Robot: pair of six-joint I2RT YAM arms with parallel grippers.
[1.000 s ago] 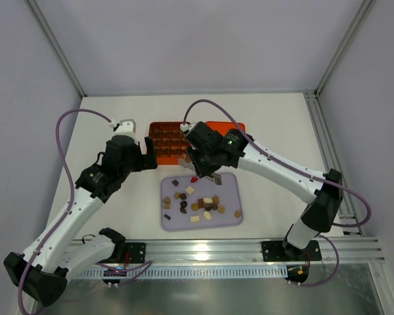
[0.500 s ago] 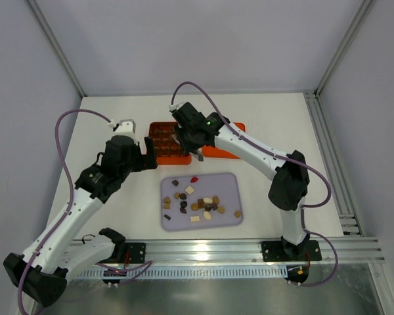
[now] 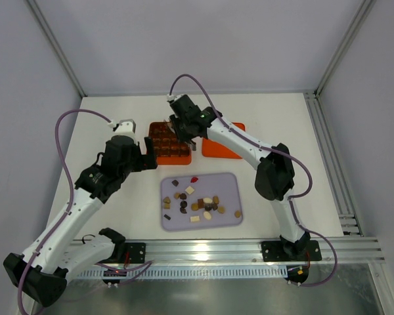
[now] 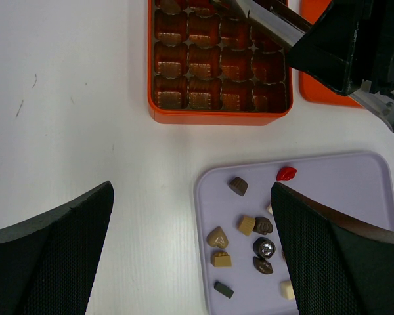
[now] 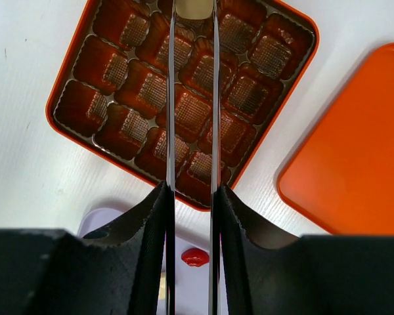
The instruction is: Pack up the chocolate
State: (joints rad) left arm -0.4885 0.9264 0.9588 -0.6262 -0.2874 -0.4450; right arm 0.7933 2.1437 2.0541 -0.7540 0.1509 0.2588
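Right wrist view: right gripper (image 5: 193, 14), jaws pinching what looks like a pale chocolate piece (image 5: 194, 5), over orange gridded box (image 5: 118, 85); other chocolates (image 3: 198, 203) on lilac tray (image 3: 230, 184); left gripper (image 4: 192, 216) jaws wide open; next, I judge, lower into free cell, release.

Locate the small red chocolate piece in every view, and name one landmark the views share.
Top external: the small red chocolate piece lies near frame centre, at the far edge of the flat lilac tray.
Left wrist: right of centre, at the tray's upper edge.
Right wrist: bottom centre.
Shared landmark: the orange gridded plastic box, just beyond the piece in all three.
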